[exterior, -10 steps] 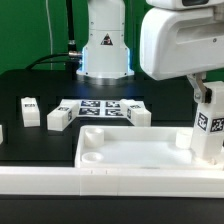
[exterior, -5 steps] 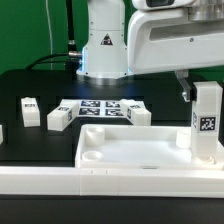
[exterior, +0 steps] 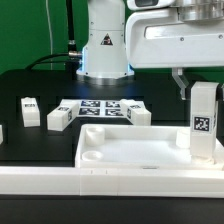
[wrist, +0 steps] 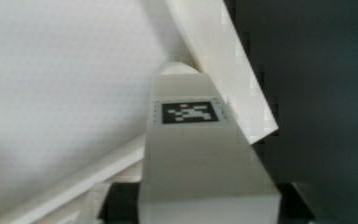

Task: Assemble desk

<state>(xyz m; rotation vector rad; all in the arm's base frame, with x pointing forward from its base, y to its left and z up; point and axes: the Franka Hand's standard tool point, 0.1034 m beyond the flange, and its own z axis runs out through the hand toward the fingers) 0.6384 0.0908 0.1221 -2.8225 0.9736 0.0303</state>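
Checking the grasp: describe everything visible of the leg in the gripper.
The leg is a square white post, plastic by its look, with a black-and-white tag on one face. It stands upright at the corner of the slab on the exterior view's right; whether its foot is seated there cannot be told. The gripper clamps its upper end between both fingers. Apart from the slab at its foot, nothing else visibly touches it.
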